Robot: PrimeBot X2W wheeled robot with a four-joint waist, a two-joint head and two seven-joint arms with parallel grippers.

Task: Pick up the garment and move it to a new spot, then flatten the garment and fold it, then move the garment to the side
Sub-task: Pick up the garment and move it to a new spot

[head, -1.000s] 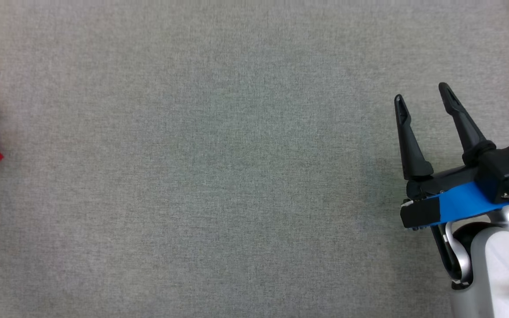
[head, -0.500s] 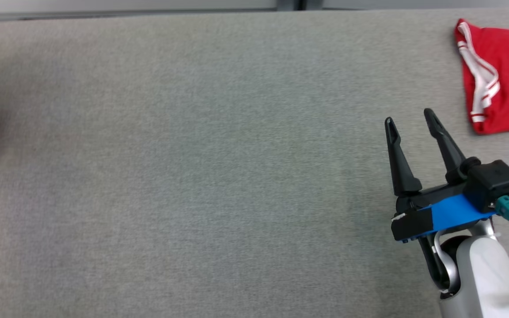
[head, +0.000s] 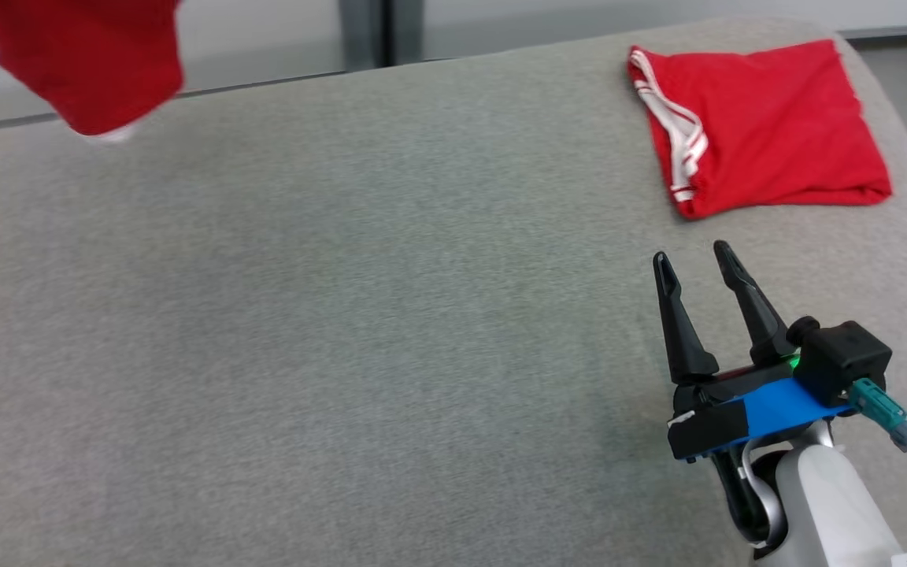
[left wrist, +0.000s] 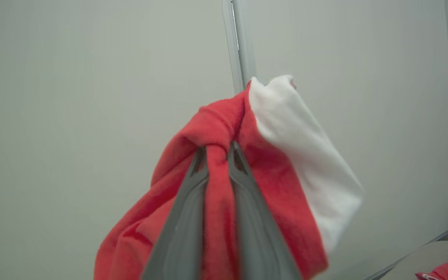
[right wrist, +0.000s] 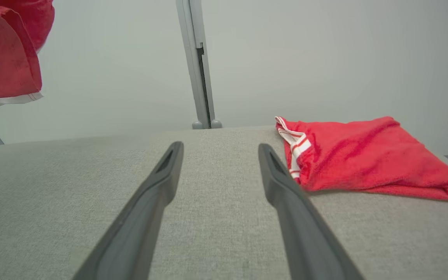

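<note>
The garment is red with a white panel and is bunched in the left gripper. The two dark fingers are pressed together on a fold of the red cloth. The rest of the cloth spills down on both sides of them, and the white part hangs to the right in the left wrist view. It hangs in the air, clear of the table, with only the pale wall behind it.

In the head view the right gripper is nearest, at the lower right above the table. Its fingers are spread apart with nothing between them. The grey cloth surface runs from there to the far edge.

Just beyond the right gripper's fingertips, not touching them, a second red garment lies folded flat on the far right part of the table. White stripes run along its left edge.

The held garment shows at the far upper left, well apart from the right gripper and across the table from the folded one. In the right wrist view it hangs at the upper left, with a white hem along its lower edge.

That makes two red garments, one held and one lying, and two grippers, one pinching and one spread. Past the table's far edge one grey post stands against the wall.
</note>
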